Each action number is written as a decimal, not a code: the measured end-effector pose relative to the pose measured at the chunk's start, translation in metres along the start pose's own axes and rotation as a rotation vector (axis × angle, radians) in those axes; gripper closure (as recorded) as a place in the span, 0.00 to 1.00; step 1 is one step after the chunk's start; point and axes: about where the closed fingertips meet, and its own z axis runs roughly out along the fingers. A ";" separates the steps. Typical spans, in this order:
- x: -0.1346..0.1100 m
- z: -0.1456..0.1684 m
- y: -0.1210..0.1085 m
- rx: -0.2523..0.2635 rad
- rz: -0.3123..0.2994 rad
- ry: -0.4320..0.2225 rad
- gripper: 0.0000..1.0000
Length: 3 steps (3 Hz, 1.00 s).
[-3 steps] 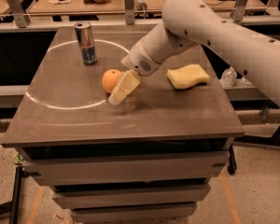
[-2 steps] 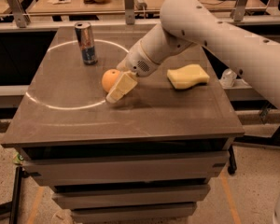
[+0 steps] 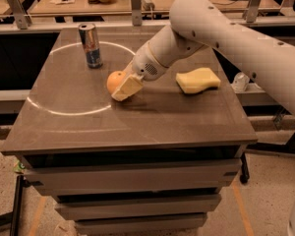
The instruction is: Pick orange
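Observation:
The orange [image 3: 113,80] is a small round fruit on the dark grey table [image 3: 137,127], left of centre, near a white chalk circle. My gripper [image 3: 123,88] reaches down from the right on the white arm [image 3: 211,28] and sits right at the orange. Its cream-coloured tip covers the orange's right side. The part of the gripper behind the orange is hidden.
A tall drink can [image 3: 91,44] stands upright behind and left of the orange. A pale yellow wavy sponge [image 3: 197,79] lies to the right of the arm. Drawers sit below the table top. A workbench with clutter runs along the back.
The gripper has shifted slightly left and now overlaps the orange more. The orange has shifted slightly back; the can and sponge have not moved.

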 end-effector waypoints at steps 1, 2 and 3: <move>-0.018 -0.017 -0.002 0.011 -0.005 -0.104 0.95; -0.050 -0.051 -0.006 0.029 -0.032 -0.254 1.00; -0.049 -0.051 -0.006 0.029 -0.033 -0.254 1.00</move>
